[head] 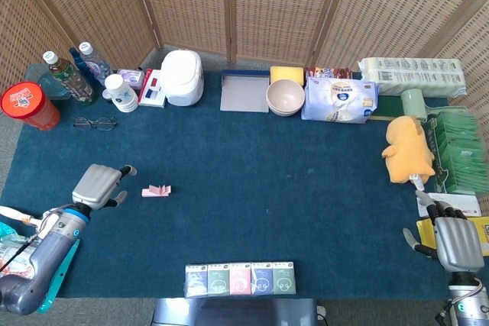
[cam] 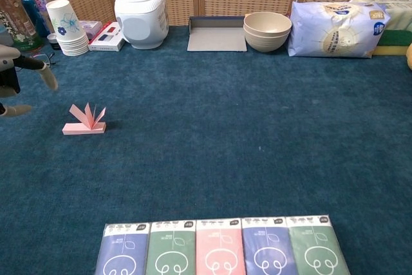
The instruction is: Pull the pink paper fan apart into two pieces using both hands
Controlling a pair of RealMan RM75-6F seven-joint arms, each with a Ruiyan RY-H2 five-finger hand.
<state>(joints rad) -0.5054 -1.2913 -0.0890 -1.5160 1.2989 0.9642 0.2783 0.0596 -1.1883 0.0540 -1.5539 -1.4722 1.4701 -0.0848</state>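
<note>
The pink paper fan [head: 157,191] lay on the counter's [head: 267,181] left side. Just left of it, apart, the left robot hand [head: 98,185] hovered empty, fingers spread. The right robot hand [head: 451,238] rested far right, open-fingered, holding nothing.

Counter [head: 252,166], covered in dark blue carpet-like cloth.

Back edge, left to right: red-lidded tub [head: 27,104], drink bottles [head: 70,75], stacked paper cups [head: 121,93], white rice cooker [head: 182,77], grey tray [head: 245,91], nested beige bowls [head: 285,98], blue-white wipes pack [head: 339,100].

Near the back left: eyeglasses [head: 95,123].

Right side: yellow plush toy [head: 409,150], green packets [head: 455,150].

Left of centre: pink paper fan [head: 157,190], lying alone on the cloth.

Front edge: row of five tissue packets [cam: 222,245], side by side, touching.
</note>
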